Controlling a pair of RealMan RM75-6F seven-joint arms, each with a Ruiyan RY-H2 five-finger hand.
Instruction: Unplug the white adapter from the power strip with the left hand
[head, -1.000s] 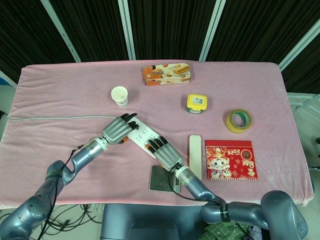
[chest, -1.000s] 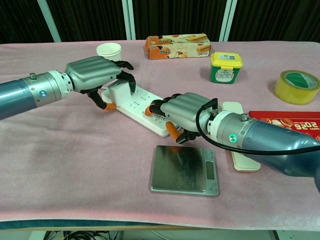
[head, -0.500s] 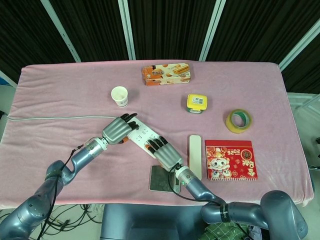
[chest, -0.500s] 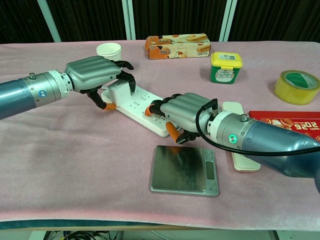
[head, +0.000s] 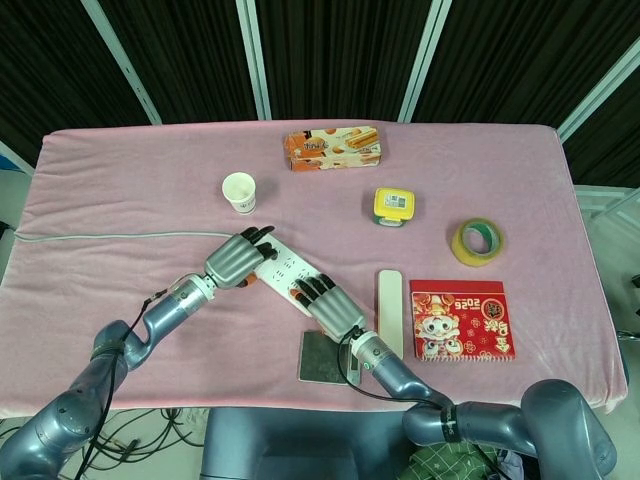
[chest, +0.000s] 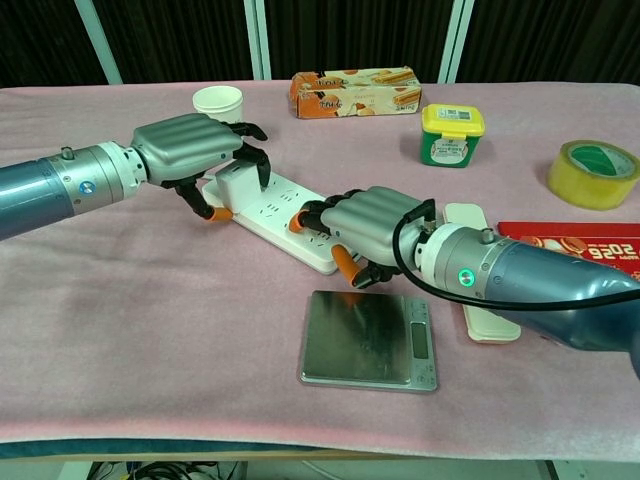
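Observation:
The white power strip (chest: 272, 212) (head: 288, 268) lies slantwise on the pink cloth. A white adapter (chest: 238, 185) sits plugged in at its far left end. My left hand (chest: 190, 150) (head: 236, 259) arches over that end and grips the adapter between curled fingers and thumb. My right hand (chest: 368, 226) (head: 330, 306) presses down on the strip's near right end with its fingers curled over it. The strip's cable (head: 110, 237) runs off to the left edge.
A metal scale (chest: 369, 340) lies just in front of my right hand, a long white case (chest: 478, 280) to its right. A paper cup (chest: 218, 102), a snack box (chest: 352, 92), a yellow tub (chest: 452, 134), a tape roll (chest: 594, 172) and a red booklet (head: 461, 319) lie further off.

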